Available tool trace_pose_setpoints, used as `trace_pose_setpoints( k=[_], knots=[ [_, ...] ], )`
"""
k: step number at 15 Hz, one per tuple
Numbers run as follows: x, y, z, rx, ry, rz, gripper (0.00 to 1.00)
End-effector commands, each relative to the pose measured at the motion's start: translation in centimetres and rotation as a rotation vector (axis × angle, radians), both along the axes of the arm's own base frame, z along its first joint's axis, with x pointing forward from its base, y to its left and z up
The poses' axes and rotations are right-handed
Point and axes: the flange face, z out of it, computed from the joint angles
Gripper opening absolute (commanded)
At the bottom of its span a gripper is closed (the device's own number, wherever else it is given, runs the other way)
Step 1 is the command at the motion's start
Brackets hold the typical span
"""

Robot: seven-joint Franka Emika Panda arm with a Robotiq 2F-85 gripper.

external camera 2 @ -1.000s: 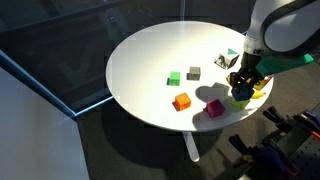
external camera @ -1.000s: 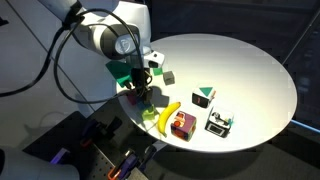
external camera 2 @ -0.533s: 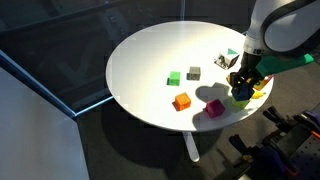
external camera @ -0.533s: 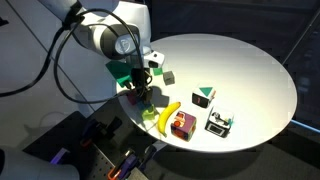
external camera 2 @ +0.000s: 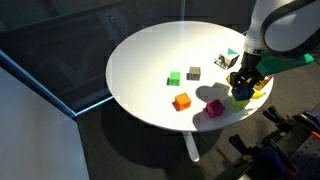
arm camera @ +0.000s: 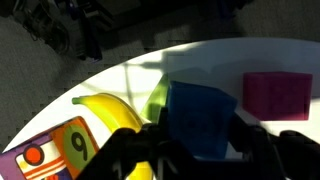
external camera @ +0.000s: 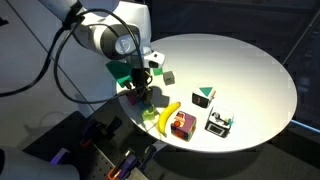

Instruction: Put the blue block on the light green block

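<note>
The round white table (external camera 2: 150, 60) I work on holds a green cube (external camera 2: 174, 77), grey cube (external camera 2: 194, 72), orange cube (external camera 2: 181, 101), magenta cube (external camera 2: 215, 107), banana (external camera: 168, 115) and light green block (arm camera: 157, 103).

Arm (external camera: 105, 38) bent downward, jaws clamped.

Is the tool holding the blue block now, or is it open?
Shut on it, it seems: in the wrist view the tool has its dark fingers against both sides of the blue block.
</note>
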Motion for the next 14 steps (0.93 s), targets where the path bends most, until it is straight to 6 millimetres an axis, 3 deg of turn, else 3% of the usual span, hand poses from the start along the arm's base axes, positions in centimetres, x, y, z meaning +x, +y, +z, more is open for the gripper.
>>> trace_pose_setpoints(
  k=[1, 14],
  knots=[
    [-0.1, -0.5, 1.0, -0.004, -0.012, -0.039, 0.31],
    [-0.8, -1.8, 0.5, -0.010, 0.007, -0.201, 0.31]
  ],
)
